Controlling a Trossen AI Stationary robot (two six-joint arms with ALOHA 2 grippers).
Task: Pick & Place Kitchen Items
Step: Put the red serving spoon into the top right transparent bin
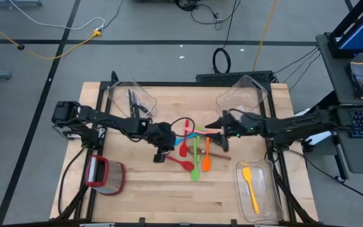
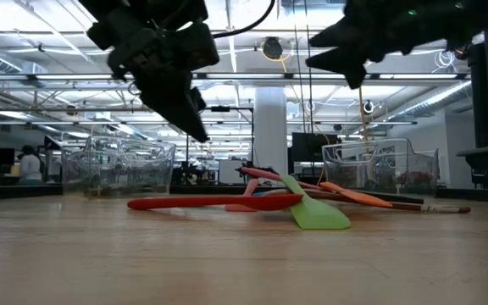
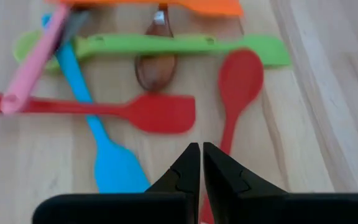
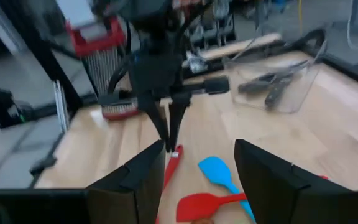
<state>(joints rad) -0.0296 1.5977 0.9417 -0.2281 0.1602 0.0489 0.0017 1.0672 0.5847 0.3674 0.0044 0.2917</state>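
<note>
1. Sorting is partly done: a yellow spatula (image 1: 251, 187) lies in the near-right clear bin (image 1: 268, 211), and dark-handled utensils (image 1: 133, 103), apparently knives, sit in the far-left bin (image 1: 116, 93); how many I cannot tell.
2. Still loose in a pile at the middle of the worktop (image 1: 150, 195): one red spatula (image 3: 146, 111), one red spoon (image 3: 238, 84), one blue spatula (image 3: 107, 158), two green utensils (image 3: 166, 45), one orange spatula (image 1: 207, 156), one pink utensil (image 3: 35, 62) and one brown spoon (image 3: 156, 65).
3. The left end effector (image 3: 201, 163), fingers pressed together and empty, hovers over the red spoon's handle.
4. The right end effector (image 4: 194, 165), jaws partly open and empty, hangs just across the pile.
5. The far-right bin (image 1: 244, 94) looks empty; a red-rimmed container (image 1: 108, 177) stands near left.
</note>
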